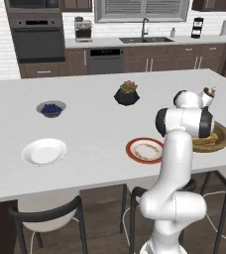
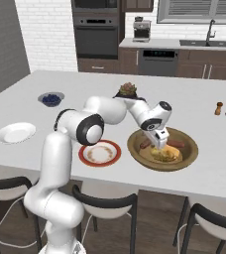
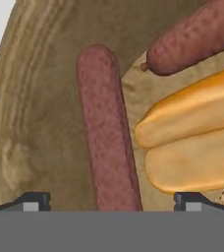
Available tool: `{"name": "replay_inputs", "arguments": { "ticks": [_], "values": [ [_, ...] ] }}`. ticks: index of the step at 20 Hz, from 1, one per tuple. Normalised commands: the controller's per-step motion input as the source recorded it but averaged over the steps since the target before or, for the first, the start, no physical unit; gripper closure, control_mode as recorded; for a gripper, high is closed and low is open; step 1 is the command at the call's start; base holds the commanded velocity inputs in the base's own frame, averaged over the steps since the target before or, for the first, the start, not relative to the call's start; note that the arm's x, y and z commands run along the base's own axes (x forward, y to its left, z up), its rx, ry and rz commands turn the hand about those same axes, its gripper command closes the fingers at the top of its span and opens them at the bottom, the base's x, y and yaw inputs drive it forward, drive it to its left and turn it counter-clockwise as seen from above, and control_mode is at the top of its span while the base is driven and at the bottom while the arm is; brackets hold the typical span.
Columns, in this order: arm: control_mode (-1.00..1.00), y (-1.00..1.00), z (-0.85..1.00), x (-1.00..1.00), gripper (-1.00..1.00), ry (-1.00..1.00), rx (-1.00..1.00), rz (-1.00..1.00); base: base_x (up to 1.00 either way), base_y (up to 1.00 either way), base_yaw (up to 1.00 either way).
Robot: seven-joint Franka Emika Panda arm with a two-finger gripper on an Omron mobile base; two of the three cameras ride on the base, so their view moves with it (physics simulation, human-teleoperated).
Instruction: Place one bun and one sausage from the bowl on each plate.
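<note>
Directly below my claw, jaws spread wide and empty, 1 sausage lies centre frame in the bowl. Judged light, firm, round, possibly slippery; grip mid-length, across its width.

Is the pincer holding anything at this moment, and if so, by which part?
Nothing is held. The pincer is open, low over the wooden bowl, its tips either side of a sausage without closing on it.

sausage lying clear between spread jaws, bun close alongside, bowl wall opposite
</note>
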Motion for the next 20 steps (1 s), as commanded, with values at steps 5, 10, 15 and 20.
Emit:
{"name": "replay_inputs", "arguments": {
  "ticks": [5,10,15,20],
  "values": [
    [-1.00,0.20,-0.21,-0.86,-1.00,-0.02,0.01,-0.08,0.00,0.00,0.00],
    [-1.00,0.34,-0.11,-0.14,-1.00,-0.06,0.00,-0.07,0.00,0.00,0.00],
    [-1.00,0.27,-0.08,0.21,-1.00,-0.05,0.00,-0.07,0.00,0.00,0.00],
    [-1.00,-0.04,-0.24,0.57,-1.00,-0.03,0.00,-0.08,0.00,0.00,0.00]
  ]
}}
